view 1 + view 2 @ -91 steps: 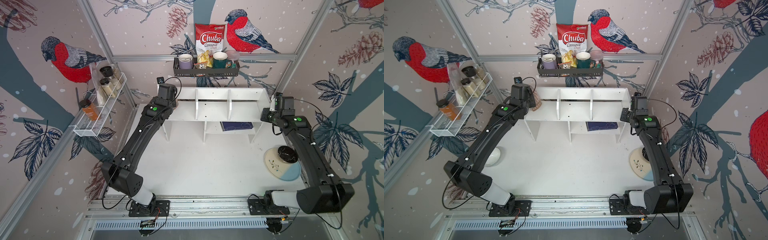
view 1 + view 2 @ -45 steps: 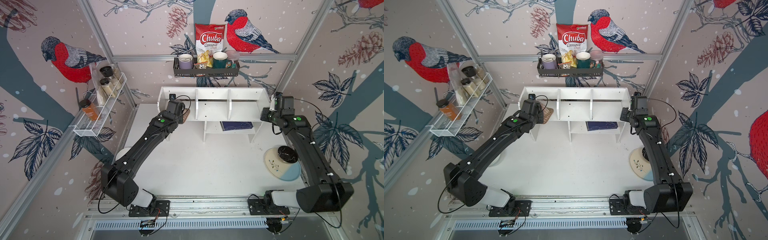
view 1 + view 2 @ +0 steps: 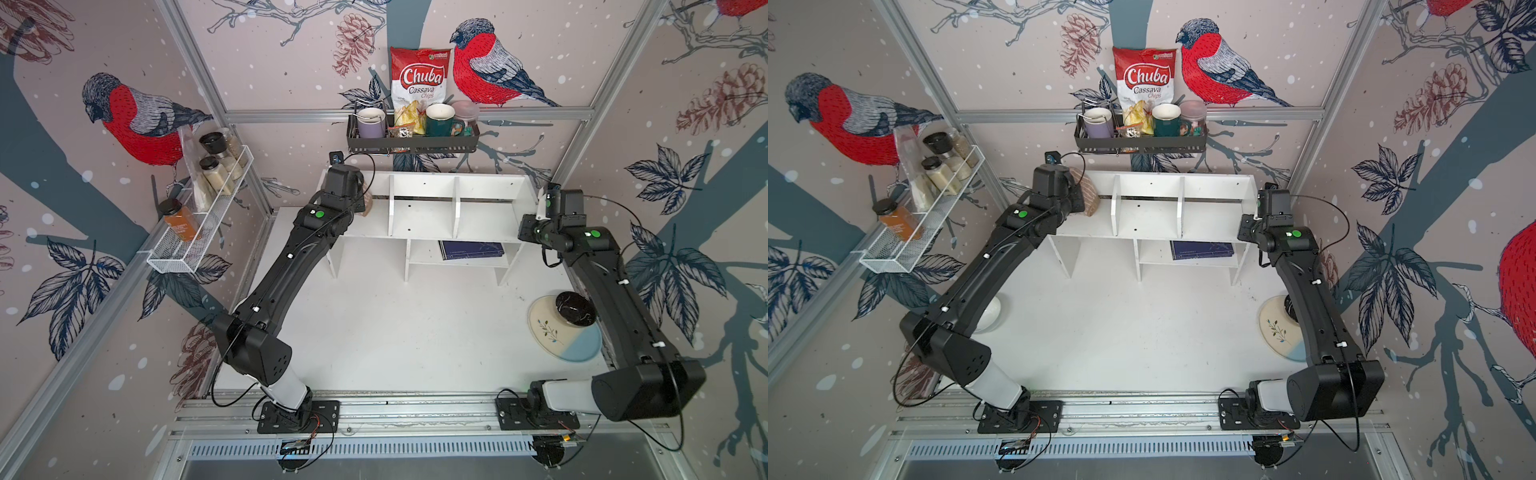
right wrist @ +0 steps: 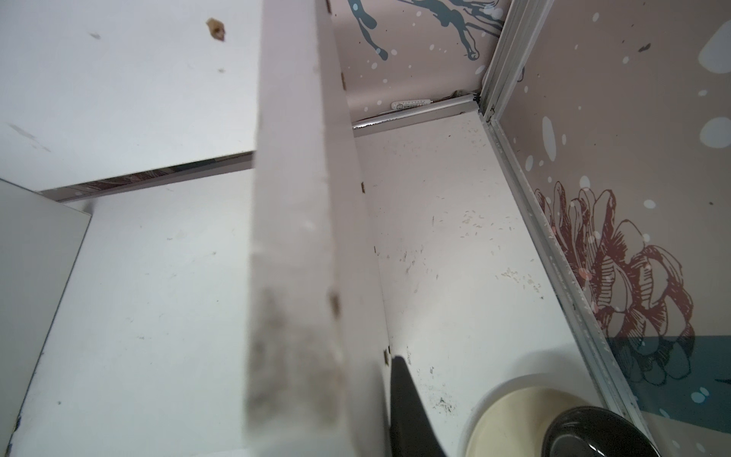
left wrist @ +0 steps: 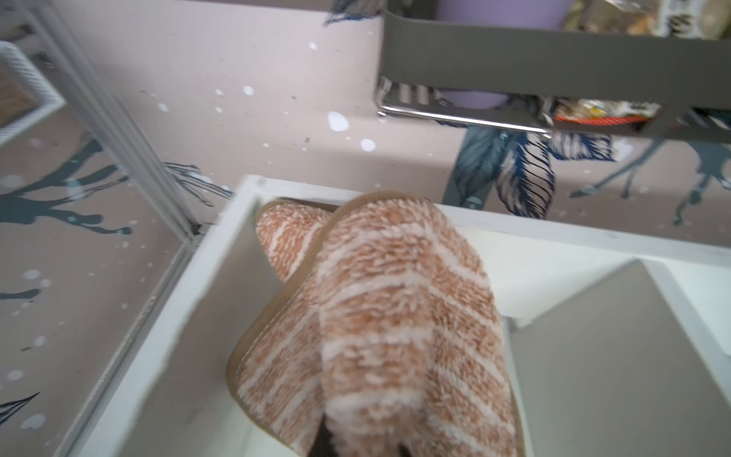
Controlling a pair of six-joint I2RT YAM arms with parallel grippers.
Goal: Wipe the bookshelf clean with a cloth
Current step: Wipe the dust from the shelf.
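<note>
Both grippers are clamping: left gripper (image 3: pixel 1076 193) pinching the cloth (image 5: pixel 395 316), which is draping over and hiding its fingertips, right gripper (image 3: pixel 543 204) squeezing an end panel of the bookshelf (image 3: pixel 424 220)

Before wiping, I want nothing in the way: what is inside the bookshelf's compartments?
In the bookshelf, the cloth sits in the leftmost upper compartment; nothing shows in the other two. A dark blue book lies in a lower cubby. The left arm covers the leftmost compartment's front.
</note>
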